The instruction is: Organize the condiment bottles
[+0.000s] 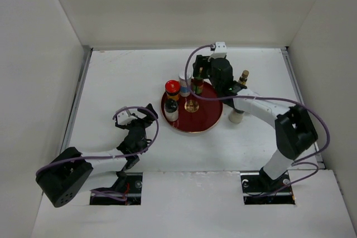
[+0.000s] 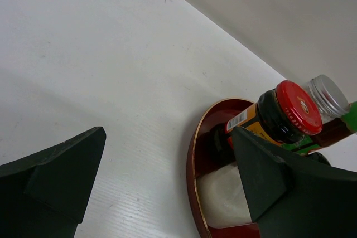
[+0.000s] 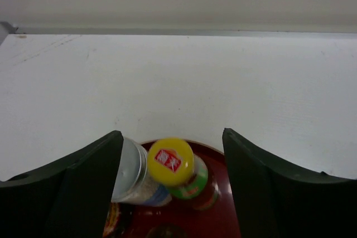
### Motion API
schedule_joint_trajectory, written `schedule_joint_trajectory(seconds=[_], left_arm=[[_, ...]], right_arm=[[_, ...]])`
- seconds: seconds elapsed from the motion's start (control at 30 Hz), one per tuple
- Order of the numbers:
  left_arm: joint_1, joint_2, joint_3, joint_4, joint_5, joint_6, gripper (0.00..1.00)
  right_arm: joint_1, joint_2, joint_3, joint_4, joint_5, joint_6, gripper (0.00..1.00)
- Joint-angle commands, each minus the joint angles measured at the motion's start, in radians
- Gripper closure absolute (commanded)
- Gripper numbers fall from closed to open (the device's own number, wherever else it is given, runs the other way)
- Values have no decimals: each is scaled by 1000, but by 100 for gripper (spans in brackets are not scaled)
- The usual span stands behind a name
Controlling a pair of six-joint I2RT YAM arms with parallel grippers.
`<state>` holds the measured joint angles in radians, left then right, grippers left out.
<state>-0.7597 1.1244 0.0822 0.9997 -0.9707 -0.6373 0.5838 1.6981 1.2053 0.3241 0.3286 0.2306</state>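
While the left gripper [image 2: 167,137] hangs nearest the bases with its jaws spread wide and nothing between them, just off the left rim of the round red tray [image 1: 202,124], the work sits further out on the white table [image 1: 122,76]. On the tray's near left a black-capped bottle [image 1: 171,110] with a pale body stands upright, and just beyond it is a red-lidded jar [image 1: 172,87]. A pale bottle [image 1: 236,116] stands off the tray, just beside its right rim and partly under the right forearm. At the tray's far edge the right gripper [image 3: 172,137] straddles a yellow-capped bottle [image 3: 170,161] with a green neck. Its fingers are parted with a gap showing on either side of the cap, so the bottle is not gripped. A silver-lidded jar [image 3: 133,172] stands right against that bottle and close to the inside of one finger. Farthest right, a slim brown-topped bottle [image 1: 243,76] stands alone on the table, well apart from the cluster on the tray. These all look like rigid glass or hard plastic, smooth-sided and probably slippery, and the tall narrow ones would likely tip if pushed near the top. The surest hold seems to be across the body below the cap, taken from above. The fingers should be kept clear of neighbours, since the group on the tray is tightly packed.
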Motion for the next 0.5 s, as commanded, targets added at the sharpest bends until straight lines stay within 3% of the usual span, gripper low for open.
schedule_joint_trajectory(seconds=[0.0, 0.13, 0.27, 0.47], left_arm=[[4, 2, 5, 54, 6, -15, 0], [6, 15, 11, 54, 20, -16, 0], [6, 29, 17, 54, 27, -16, 0], [7, 44, 22, 57, 38, -16, 0]], right_arm=[[4, -188, -80, 72, 36, 21, 18], [-34, -421, -297, 24, 139, 58, 12], [-71, -624, -473, -161, 286, 151, 2], [-98, -720, -544, -397, 351, 228, 0]])
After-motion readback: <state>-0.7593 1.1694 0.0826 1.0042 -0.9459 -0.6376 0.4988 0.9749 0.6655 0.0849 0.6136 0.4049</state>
